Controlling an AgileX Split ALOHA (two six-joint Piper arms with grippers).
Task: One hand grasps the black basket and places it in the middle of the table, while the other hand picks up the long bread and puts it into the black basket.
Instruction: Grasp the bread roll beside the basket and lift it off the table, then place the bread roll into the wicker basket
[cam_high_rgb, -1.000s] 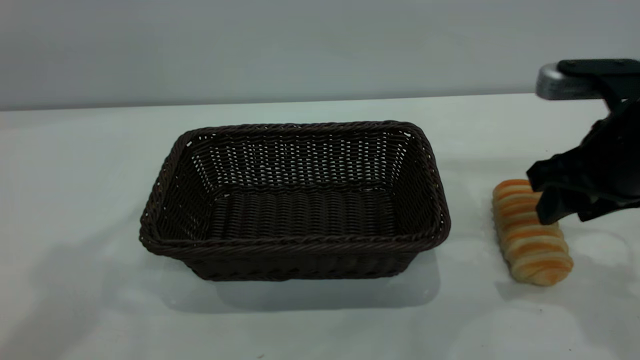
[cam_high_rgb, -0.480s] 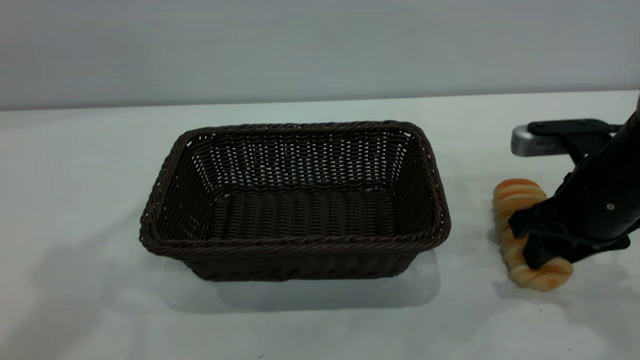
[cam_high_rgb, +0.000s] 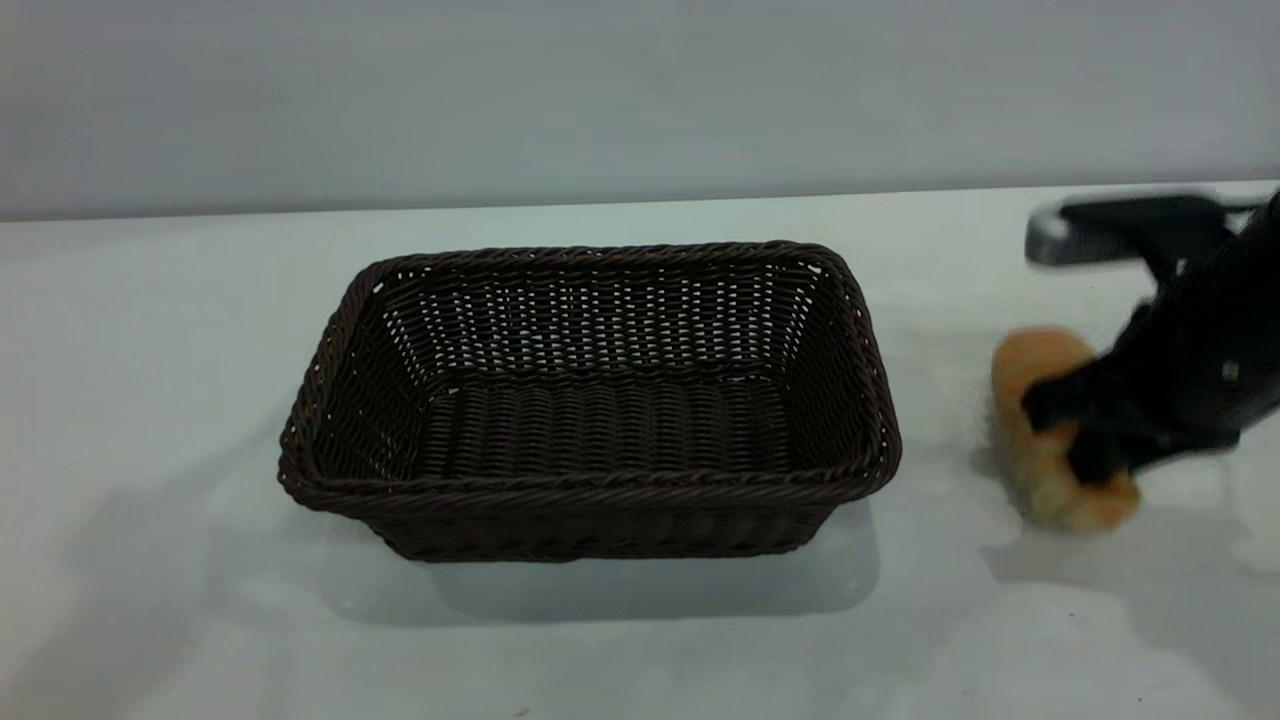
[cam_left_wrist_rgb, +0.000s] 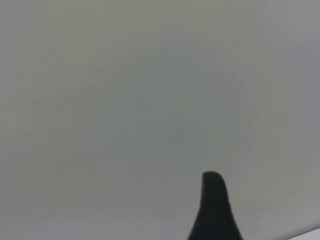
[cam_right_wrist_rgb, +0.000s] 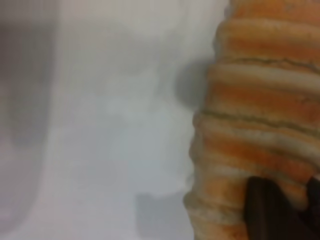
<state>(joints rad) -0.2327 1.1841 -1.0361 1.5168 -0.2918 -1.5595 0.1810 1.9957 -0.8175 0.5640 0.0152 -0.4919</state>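
The black basket, a large dark woven rectangle, stands empty in the middle of the white table. To its right, my right gripper is shut on the long bread, an orange and cream ridged roll that hangs a little above the table over its shadow. In the right wrist view the long bread fills one side, with a dark fingertip pressed on it. The left arm is out of the exterior view. Only a dark part of the left gripper shows, against a blank grey surface.
A plain grey wall runs behind the table's far edge. Bare tabletop lies to the left of the basket and in front of it. A gap of bare table separates the basket's right rim from the bread.
My right gripper came down onto the bread, closed on it, and has now risen slightly with it. The basket has not moved.
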